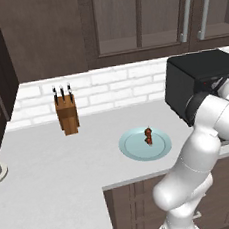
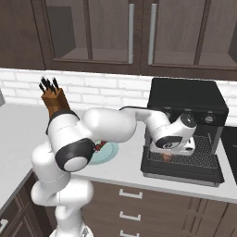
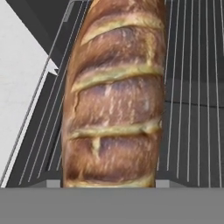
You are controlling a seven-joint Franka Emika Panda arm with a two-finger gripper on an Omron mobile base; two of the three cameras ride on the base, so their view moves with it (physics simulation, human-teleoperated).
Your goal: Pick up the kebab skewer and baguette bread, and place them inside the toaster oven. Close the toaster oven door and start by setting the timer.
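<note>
Kitchen corner: pale grey worktop [image 1: 51, 159] under a white brick backsplash [image 1: 108, 87], with dark wood wall cabinets [image 1: 141, 18] above and dark drawer fronts [image 2: 139, 203] below. Wooden knife block [image 1: 66, 112] upright near the backsplash, well apart from the other items, black handles protruding from its top. Light blue round plate [image 1: 135, 150] flat on the worktop between the knife block and the toaster oven [image 2: 185, 99]. Kebab skewer [image 1: 148, 136] lying on the plate, toward its oven-side half, dark red and brown chunks visible. Toaster oven matte black, standing at the right end of the worktop against the backsplash, small knobs along a front strip. Toaster oven door [image 2: 185, 178] folded down flat in front of the cavity, wire rack [image 3: 192, 109] exposed. White arm reaching across from the base, wrist and gripper [image 2: 165, 156] at the oven mouth, just above the rack. Baguette bread [image 3: 116, 96] seen close in the hand view, golden-brown crust with pale diagonal scores, lengthwise over the rack wires and running away from the camera; a small brown end of it also visible below the hand in the right base view. Fingers hidden behind the loaf and the wrist: cannot tell whether pinching the bread or spread. Contact between loaf and rack not discernible.
</note>
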